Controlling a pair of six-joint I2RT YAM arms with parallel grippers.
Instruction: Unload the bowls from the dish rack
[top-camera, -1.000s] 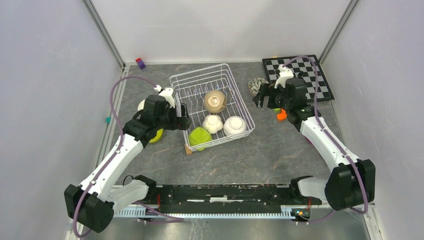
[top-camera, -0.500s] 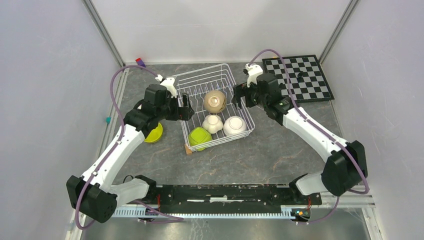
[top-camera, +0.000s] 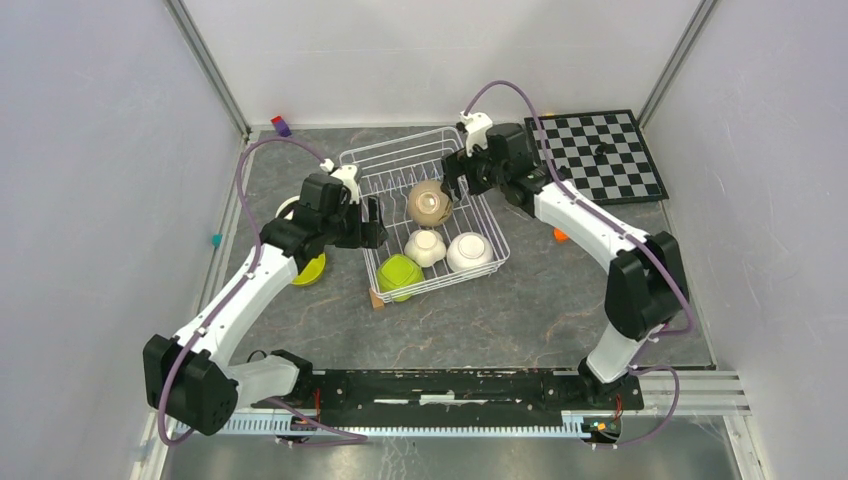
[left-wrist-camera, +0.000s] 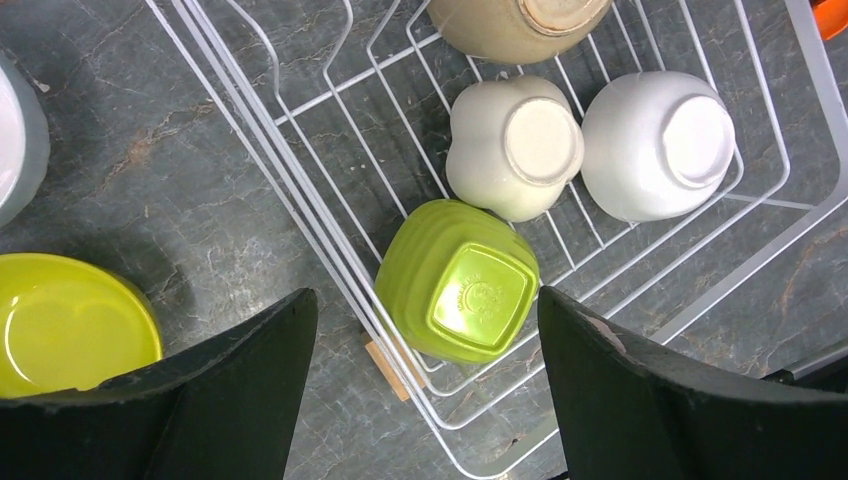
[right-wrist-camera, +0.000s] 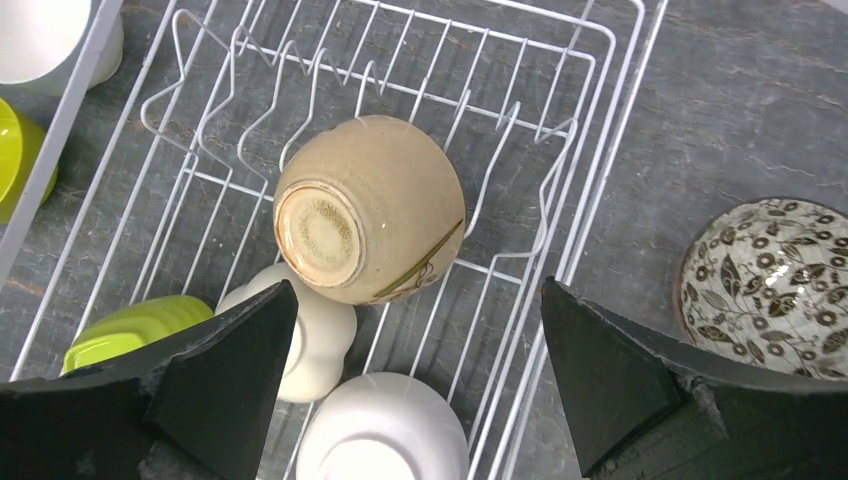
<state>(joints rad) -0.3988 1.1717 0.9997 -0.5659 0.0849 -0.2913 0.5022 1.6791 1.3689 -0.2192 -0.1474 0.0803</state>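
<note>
From where I stand, the left tool (left-wrist-camera: 422, 300) hangs over the near left corner of the dish rack (left-wrist-camera: 290, 190), its two dark fingers (left-wrist-camera: 200, 400) spread wide and holding nothing. Right below the gap between them a green square bowl (left-wrist-camera: 460, 295) sits upside down inside the rack, against the corner wires. Just beyond that tool, a cream bowl (left-wrist-camera: 512, 145) and a white bowl (left-wrist-camera: 660, 145) stand side by side and touching, both bottom-up. Out past its left finger, off the rack on the grey bench (left-wrist-camera: 120, 150), a lime bowl (left-wrist-camera: 70, 320) rests mouth-up. A pale bowl (left-wrist-camera: 15, 140) shows only at the edge of the wrist view beyond it. The right tool (right-wrist-camera: 418, 290) hovers over the middle of the rack, with its fingers also well apart and empty. A tan bowl (right-wrist-camera: 370, 205) lies tilted among the upright tines under that gap, its unglazed foot turned up toward the tool. Outside its right finger, clear of the rack's rim, a patterned bowl (right-wrist-camera: 768, 275) with dark leaf marks sits upright on the bench. A chessboard (top-camera: 600, 150) lies farther off on that same side, in the back corner. I can't tell how high either tool is above its bowl.
</note>
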